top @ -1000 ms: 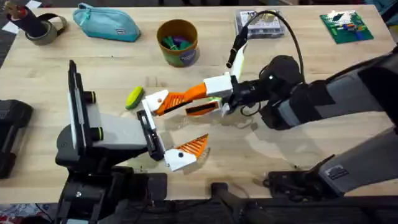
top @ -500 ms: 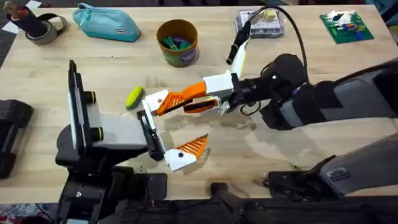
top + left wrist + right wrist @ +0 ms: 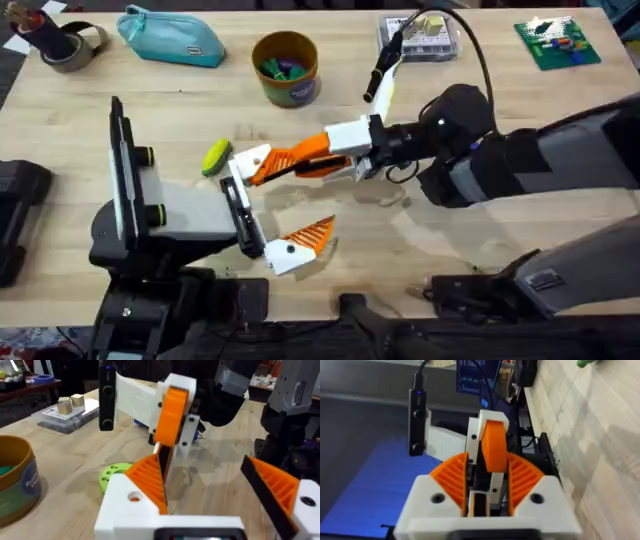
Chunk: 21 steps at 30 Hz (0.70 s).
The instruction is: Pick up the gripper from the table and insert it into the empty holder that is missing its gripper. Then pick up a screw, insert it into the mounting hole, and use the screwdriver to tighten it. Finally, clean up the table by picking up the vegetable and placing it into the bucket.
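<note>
We see right end effector (image 3: 300,160) closing on left end effector's orange ribbed plastic finger (image 3: 493,452) mid-counter; left end effector (image 3: 275,205) spread. Risk: tilted finger jams, slips out.

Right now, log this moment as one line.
right gripper: closing on the gripper, at the holder | left gripper: open | vegetable: on table

overhead: high, down onto counter (image 3: 120,80) | wrists: close, level, facing each other | shared: right hand (image 3: 305,161)
</note>
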Motion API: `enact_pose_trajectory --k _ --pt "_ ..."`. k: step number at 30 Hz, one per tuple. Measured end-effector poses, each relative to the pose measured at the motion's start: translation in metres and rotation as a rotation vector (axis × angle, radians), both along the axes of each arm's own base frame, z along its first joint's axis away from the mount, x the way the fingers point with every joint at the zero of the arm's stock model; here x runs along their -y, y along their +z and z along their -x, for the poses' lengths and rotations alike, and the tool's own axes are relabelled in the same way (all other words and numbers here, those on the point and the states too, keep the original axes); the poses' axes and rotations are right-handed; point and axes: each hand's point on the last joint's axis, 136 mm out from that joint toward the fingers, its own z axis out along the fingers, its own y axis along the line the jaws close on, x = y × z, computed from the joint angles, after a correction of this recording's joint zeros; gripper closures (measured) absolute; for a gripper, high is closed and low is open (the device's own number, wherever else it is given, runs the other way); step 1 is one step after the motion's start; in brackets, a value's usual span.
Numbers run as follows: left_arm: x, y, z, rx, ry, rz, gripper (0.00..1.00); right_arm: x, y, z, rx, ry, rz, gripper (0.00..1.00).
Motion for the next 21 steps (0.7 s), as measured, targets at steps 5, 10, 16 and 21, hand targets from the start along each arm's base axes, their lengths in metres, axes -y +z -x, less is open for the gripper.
enact_pose_trajectory --k 5,10,16,21 --pt "0.0 0.0 0.0 0.0 0.0 0.0 0.009 -0.0007 0.0003 -0.0041 -0.007 -0.023 -0.001 0.688" --pt "0.0 0.0 0.0 0.0 0.0 0.0 0.009 -0.0014 0.0007 -0.0079 -0.009 -0.046 -0.004 0.696" --pt "0.0 0.0001 -0.0001 0.005 0.0 -0.002 0.009 -0.003 -0.0012 -0.0091 -0.022 -0.056 0.002 0.938" --pt "-0.0002 0.0001 -0.0005 0.006 0.003 -0.002 0.009 -0.0042 -0.0016 -0.009 -0.026 -0.059 0.004 0.986"
